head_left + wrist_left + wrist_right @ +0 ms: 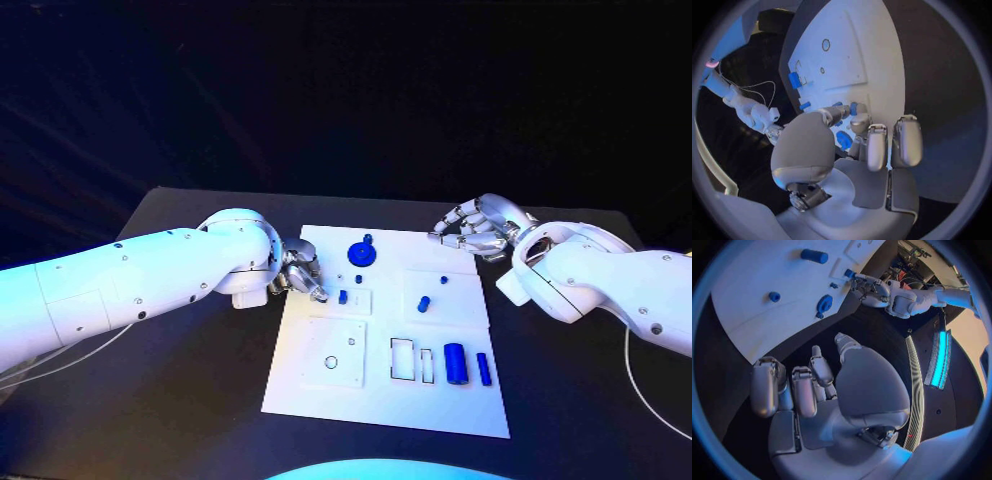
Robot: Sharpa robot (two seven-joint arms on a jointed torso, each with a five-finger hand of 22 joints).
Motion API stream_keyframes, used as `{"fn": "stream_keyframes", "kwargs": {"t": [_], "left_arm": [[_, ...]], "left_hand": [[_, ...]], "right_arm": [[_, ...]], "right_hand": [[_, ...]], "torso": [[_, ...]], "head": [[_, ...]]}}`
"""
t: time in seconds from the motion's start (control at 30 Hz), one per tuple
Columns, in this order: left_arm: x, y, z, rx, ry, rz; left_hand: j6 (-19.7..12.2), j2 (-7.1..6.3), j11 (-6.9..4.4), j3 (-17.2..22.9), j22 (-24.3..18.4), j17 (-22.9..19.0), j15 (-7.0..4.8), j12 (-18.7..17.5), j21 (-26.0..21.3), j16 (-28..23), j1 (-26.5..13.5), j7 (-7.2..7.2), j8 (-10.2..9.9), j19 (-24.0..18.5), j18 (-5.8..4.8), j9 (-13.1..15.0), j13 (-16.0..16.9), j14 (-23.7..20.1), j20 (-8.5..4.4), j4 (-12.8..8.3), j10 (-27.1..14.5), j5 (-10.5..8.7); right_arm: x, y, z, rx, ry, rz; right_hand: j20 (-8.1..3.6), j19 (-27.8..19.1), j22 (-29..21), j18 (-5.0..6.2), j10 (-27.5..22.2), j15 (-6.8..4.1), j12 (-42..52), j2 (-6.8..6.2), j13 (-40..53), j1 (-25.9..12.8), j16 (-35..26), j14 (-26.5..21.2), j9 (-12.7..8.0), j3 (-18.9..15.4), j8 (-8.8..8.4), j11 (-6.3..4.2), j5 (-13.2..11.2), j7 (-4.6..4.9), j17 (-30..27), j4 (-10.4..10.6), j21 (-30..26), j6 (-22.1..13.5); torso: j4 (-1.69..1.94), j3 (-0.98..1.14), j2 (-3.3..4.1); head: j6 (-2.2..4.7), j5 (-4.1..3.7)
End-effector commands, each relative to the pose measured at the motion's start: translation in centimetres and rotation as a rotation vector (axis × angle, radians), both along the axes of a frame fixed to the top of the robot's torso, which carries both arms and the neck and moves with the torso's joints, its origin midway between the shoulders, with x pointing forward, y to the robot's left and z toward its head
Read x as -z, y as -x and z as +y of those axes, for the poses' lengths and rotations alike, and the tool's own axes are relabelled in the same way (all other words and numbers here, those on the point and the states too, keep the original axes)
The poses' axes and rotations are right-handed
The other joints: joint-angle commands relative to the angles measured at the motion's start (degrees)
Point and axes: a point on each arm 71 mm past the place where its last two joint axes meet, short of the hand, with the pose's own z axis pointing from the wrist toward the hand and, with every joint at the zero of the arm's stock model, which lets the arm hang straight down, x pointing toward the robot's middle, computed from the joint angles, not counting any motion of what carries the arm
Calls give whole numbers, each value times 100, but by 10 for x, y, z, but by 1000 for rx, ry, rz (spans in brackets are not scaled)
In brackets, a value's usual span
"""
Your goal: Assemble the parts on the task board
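The white task board (pixel 325 395) lies in the middle of the table. My left hand (pixel 300 272) reaches over its left edge and pinches a small blue peg (pixel 342 296) at its fingertips, just above a square inset; the left wrist view has the peg (pixel 853 107) between thumb and finger. A blue round part (pixel 362 253) stands at the far edge, and a second small peg (pixel 424 304) sits mid-board. A blue cylinder (pixel 456 363) and a blue bar (pixel 485 369) lie near the right edge. My right hand (pixel 479 228) hovers off the board's far right corner, fingers curled in, holding nothing.
Two rectangular slots (pixel 411 360) and a square inset with a round hole (pixel 333 360) mark the board's near half. Black table (pixel 173 400) surrounds the board on all sides. Thin cables (pixel 87 345) trail under my left arm.
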Motion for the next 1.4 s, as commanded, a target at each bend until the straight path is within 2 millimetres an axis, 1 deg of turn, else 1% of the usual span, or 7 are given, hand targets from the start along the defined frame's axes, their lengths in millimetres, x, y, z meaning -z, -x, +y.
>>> {"fn": "stream_keyframes", "kwargs": {"t": [0.03, 0.4, 0.77, 0.93, 1.03, 1.23, 1.4], "left_arm": [[2, 1, -1, 8, -1, 22], [2, 0, -2, -6, 25, 42], [4, 0, -5, 9, 27, 87], [5, -1, -5, 9, 23, 94], [5, -2, -5, 6, 22, 91], [5, -5, -6, 2, 14, 71], [4, -6, -6, 0, 9, 59]], "left_hand": [[150, -2, 0, 870, 16, 1074, -49, 14, 32, 22, -58, -108, 34, 21, -76, 11, -3, 486, -22, -856, 37, 37], [162, 25, -10, 902, 20, 1088, -58, 22, 33, 32, -64, -117, 39, 25, -77, 9, 7, 490, -30, -877, 54, 36], [222, 24, -27, 950, 35, 1171, -74, 136, 39, 83, -170, -137, 59, 38, -81, 4, 177, 514, -48, -917, 168, 82], [317, 72, -52, 904, 54, 1246, -91, 232, 43, 129, -338, -173, 75, 49, -86, -12, 322, 535, -64, -865, 278, 61], [335, 91, -58, 881, 55, 1247, -95, 238, 42, 130, -381, -180, 74, 50, -86, -19, 333, 535, -68, -843, 290, 52], [392, 190, -75, 784, 82, 1268, -110, 264, 49, 143, -522, -204, 61, 70, -92, -48, 388, 540, -83, -740, 327, 24], [403, 213, -78, 763, 86, 1270, -113, 264, 50, 145, -553, -207, 55, 73, -93, -56, 391, 540, -86, -714, 330, 16]], "right_arm": [[0, 1, 2, -18, 6, 0], [1, 1, 3, -17, 2, 5], [1, 2, 4, -19, 1, 6], [1, 2, 4, -18, 1, 6], [0, 2, 4, -18, 1, 6], [1, 1, 4, -17, 1, 6], [1, 1, 4, -17, 2, 6]], "right_hand": [[-19, -26, 937, 93, -13, -31, 2, 11, 2, -49, -37, 459, -5, 23, 21, -7, 7, 6, 1000, 2, -16, -25], [-19, -26, 937, 93, -13, -31, 2, 11, 2, -49, -37, 459, -5, 23, 21, -7, 7, 6, 1000, 2, -16, -25], [-19, -26, 937, 93, -13, -31, 2, 11, 2, -49, -37, 459, -5, 23, 21, -7, 7, 6, 1000, 2, -16, -25], [-19, -26, 937, 93, -13, -31, 2, 11, 2, -49, -37, 459, -5, 23, 21, -7, 7, 6, 1000, 2, -16, -25], [-19, -26, 937, 93, -13, -31, 2, 11, 2, -49, -37, 459, -5, 23, 21, -7, 7, 6, 1000, 2, -16, -25], [-19, -26, 937, 93, -13, -31, 2, 11, 2, -49, -37, 459, -5, 23, 21, -7, 7, 6, 1000, 2, -16, -25], [-19, -26, 937, 93, -13, -31, 2, 11, 2, -49, -37, 459, -5, 23, 21, -7, 7, 6, 1000, 2, -16, -25]], "torso": [[-4, 0, 0], [-7, 4, 5], [-3, 9, 2], [0, 7, 0], [2, 10, -1], [6, 1, -3], [3, 0, -3]], "head": [[10, 5], [-1, -16], [-8, -23], [-11, -26], [-11, -30], [-9, -33], [-3, -38]]}}
